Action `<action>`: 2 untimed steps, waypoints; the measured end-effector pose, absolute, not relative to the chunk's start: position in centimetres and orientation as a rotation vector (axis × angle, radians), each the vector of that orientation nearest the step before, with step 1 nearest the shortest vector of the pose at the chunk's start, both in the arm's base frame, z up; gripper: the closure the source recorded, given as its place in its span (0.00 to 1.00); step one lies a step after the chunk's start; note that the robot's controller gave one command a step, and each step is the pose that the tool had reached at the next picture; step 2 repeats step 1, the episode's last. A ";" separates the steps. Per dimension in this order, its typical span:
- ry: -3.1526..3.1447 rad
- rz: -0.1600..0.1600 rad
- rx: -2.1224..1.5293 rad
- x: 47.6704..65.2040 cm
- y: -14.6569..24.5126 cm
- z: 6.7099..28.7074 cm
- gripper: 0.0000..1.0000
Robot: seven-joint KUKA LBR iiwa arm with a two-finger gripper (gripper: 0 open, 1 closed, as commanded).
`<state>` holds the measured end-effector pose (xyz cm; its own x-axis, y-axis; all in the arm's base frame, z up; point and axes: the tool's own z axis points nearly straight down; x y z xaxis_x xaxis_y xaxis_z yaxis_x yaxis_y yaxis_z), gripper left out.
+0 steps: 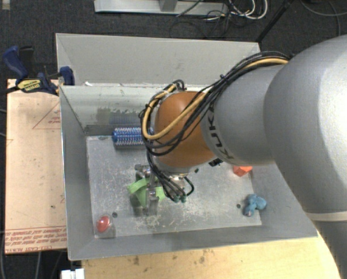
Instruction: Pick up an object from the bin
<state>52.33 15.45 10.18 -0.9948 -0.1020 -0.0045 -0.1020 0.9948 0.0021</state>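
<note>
Dark carpet runs round a grey metal bin with a scuffed floor, and the action is low in the middle of the frame. A small bright green piece lies there on the bin floor, irregular in shape, with a thicker lump toward the bottom and a thinner tab pointing left. It looks to me like light plastic or foam. It is probably not fragile, and probably a little springy, so it may twist or squirt out if nipped by its thin end. The thicker body, taken across its narrow width, seems the safest place to hold it.

The gripper is down right against the piece on its right side, below the orange wrist cover and looping cables. From where I stand I can't tell whether it is spread or pinching the piece.

Further out, a blue bristly roller rests against the back wall, upper left of the gripper. A small red ball sits in the lower left corner. An orange-red bit lies to the right, and a lumpy pale blue figure lies at lower right. All of these are well apart from the green piece.
</note>
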 end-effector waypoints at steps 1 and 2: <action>3.130 0.005 -0.160 52.5 15.5 15.7 1.00; 3.130 0.005 -0.160 52.5 15.5 15.7 1.00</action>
